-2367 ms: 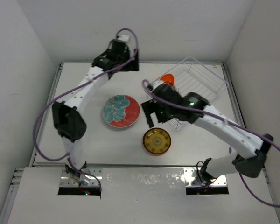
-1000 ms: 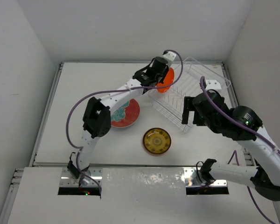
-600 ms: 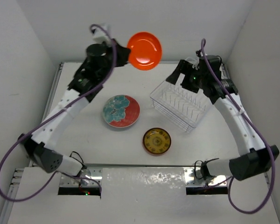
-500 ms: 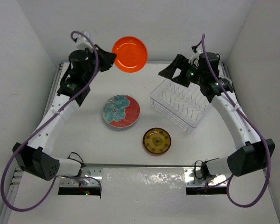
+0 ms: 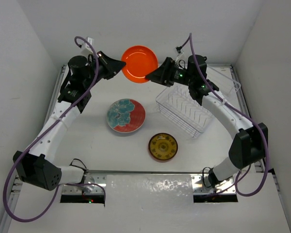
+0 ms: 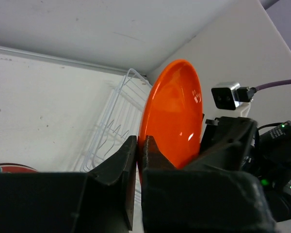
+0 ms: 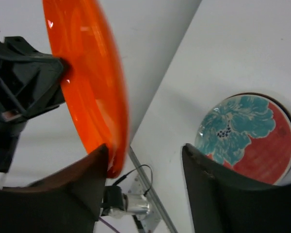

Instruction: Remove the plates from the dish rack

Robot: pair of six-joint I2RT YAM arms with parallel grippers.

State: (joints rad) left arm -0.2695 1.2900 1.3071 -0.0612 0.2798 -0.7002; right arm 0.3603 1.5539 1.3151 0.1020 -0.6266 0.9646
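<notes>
Closest to the near edge of the white bench (image 5: 87, 141), about midway along it, we see the small amber-yellow plate (image 5: 163, 146), glossy, brown-rimmed and lying flat. Just beyond it, to the left and apart from it, the large red plate (image 5: 126, 115) with its teal and white flower pattern also lies flat. To the right, toward the far right corner, the dish rack (image 5: 177, 119) sits askew to the bench edges, a clear basket with rows of thin wire tines standing in it. Farthest off, above the middle of the far edge, the plain orange plate (image 5: 139, 63) hangs in the air, roughly level. The left gripper (image 6: 139, 145) is pinched tight on its rim. The right gripper (image 7: 145, 150) has its jaws spread around the opposite rim, one finger touching or nearly touching it. Between the two arms nothing blocks our view of the plate.
</notes>
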